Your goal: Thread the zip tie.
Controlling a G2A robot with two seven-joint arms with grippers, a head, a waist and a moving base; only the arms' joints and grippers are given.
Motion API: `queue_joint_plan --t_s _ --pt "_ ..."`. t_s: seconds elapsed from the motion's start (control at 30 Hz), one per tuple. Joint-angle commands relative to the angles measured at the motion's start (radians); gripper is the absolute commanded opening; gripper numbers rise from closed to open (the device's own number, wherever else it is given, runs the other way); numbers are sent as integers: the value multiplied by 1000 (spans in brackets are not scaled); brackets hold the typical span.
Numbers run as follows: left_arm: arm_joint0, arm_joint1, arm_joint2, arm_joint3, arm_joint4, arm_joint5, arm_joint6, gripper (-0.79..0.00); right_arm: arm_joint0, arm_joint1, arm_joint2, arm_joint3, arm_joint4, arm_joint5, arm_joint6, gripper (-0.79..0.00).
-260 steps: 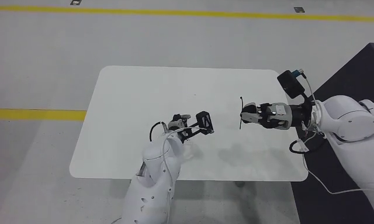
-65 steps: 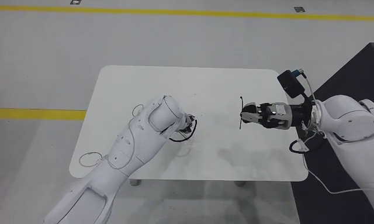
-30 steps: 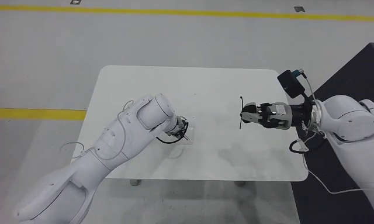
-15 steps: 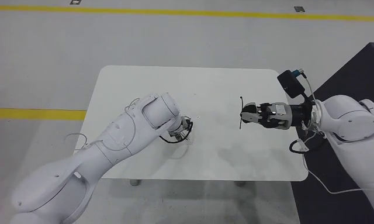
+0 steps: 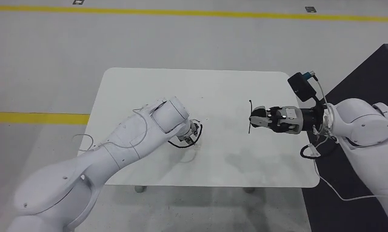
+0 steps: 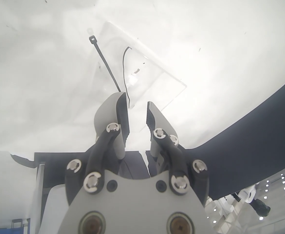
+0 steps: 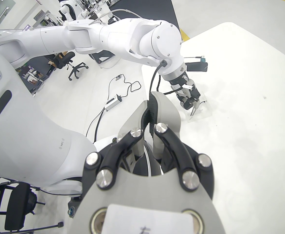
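My right gripper hangs over the right half of the white table, shut on a black zip tie that stands upright across its tips; its fingers are pressed together. My left gripper is low over the table's middle, above a clear plastic plate. Its jaws stand a little apart. A second black zip tie lies with its head away from the gripper, its strap running under one finger. A thin black strand curves along that finger's inner face.
A dark panel borders the table on the right. In the right wrist view the left gripper and the clear plate sit about mid-table, with open white surface around them.
The left arm has swung out from its folded pose and brought its gripper down over the clear plate; over the last second only its elbow shifted. The right arm and its zip tie have stayed put.
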Motion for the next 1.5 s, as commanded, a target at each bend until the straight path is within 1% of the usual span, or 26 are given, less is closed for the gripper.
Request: queue_joint_plan --t_s 0.0,0.07,0.4,0.7,0.9,0.97,1.03,1.1,1.17,1.27,1.33,1.37,1.4,1.43,1.47 --pt "3 -1 0 4 -4 0 8 -662 0 0 0 0 0 0 0 -785" --pt "5 -3 0 9 -7 0 13 -690 0 0 0 0 0 0 0 -785" --pt "2 -4 0 34 -9 0 13 -702 0 0 0 0 0 0 0 -785" --pt "8 -5 0 60 23 0 -22 -690 0 0 0 0 0 0 0 -785" --pt "5 -13 0 77 63 0 -60 -686 0 0 0 0 0 0 0 -785" --pt "1 -17 0 82 75 0 -75 -668 0 0 0 0 0 0 0 -785" --pt "-8 -22 0 76 88 0 -84 -662 0 0 0 0 0 0 0 -785" --pt "-16 -25 0 59 97 0 -84 -628 0 0 0 0 0 0 0 -785" --pt "-24 -25 0 39 105 0 -76 -625 0 0 0 0 0 0 0 -785" --pt "-27 -22 0 -2 175 0 -76 -610 0 0 0 0 0 0 0 -785" --pt "-27 -19 0 -55 305 0 -90 -650 0 0 0 0 0 0 0 -785" --pt "-16 -16 0 -71 367 0 -134 -702 0 0 0 0 0 0 0 -785" --pt "-22 -13 0 -95 431 0 -163 -760 0 0 0 0 0 0 0 -785" --pt "-21 -10 0 -124 490 0 -190 -785 0 0 0 0 0 0 0 -785" --pt "-23 -6 0 -146 514 0 -223 -785 0 0 0 0 0 0 0 -785"
